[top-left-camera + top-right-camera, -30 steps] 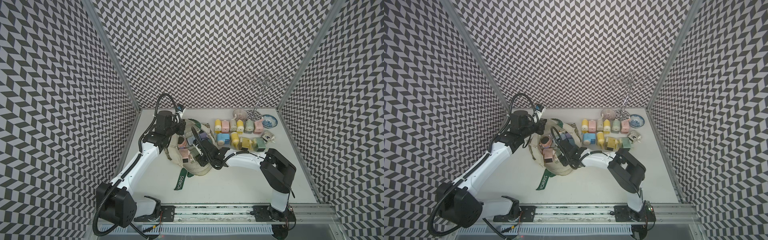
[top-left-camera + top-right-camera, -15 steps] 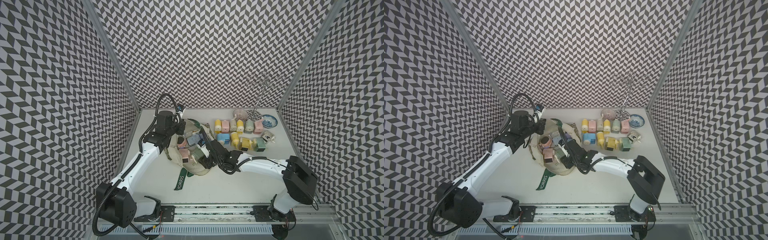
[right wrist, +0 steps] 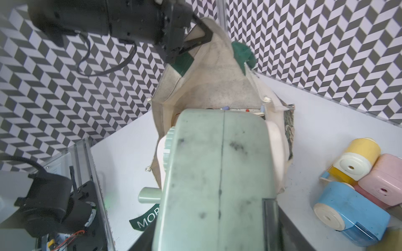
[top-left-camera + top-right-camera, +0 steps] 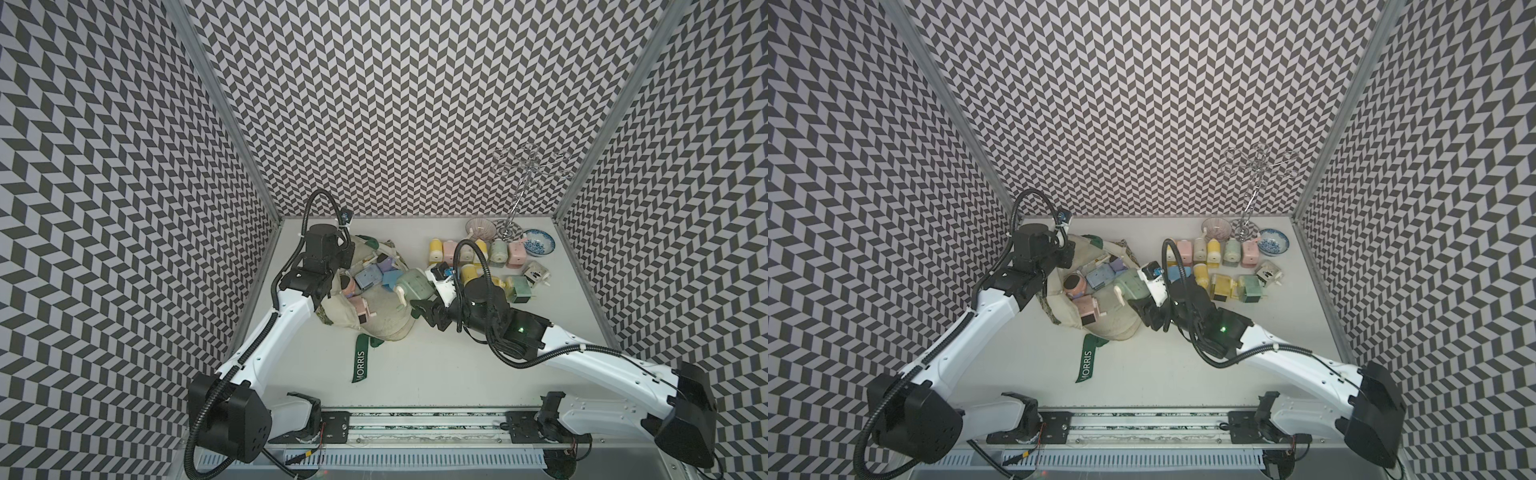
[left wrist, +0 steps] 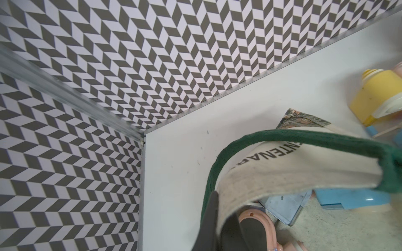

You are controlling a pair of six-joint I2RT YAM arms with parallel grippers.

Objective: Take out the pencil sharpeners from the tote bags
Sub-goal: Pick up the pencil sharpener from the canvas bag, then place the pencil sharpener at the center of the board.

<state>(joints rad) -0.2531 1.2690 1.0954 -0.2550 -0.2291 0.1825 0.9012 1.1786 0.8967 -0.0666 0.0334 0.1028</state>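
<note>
A pale green pencil sharpener (image 4: pixel 413 284) is grasped in the right hand (image 4: pixel 420 306), at the mouth of the tote bag (image 4: pixel 382 318). The left hand (image 3: pixel 196 41) is clenched on the bag's rim. Other sharpeners (image 4: pixel 498 254) crowd the surface (image 4: pixel 457 374) beside the right hand.

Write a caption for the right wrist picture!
Right tool grips a green sharpener in front of the open tote bag.

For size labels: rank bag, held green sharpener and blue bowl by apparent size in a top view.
1. Bag.
2. Green sharpener, marginally; it may sit nearer the camera.
3. Blue bowl.
</note>
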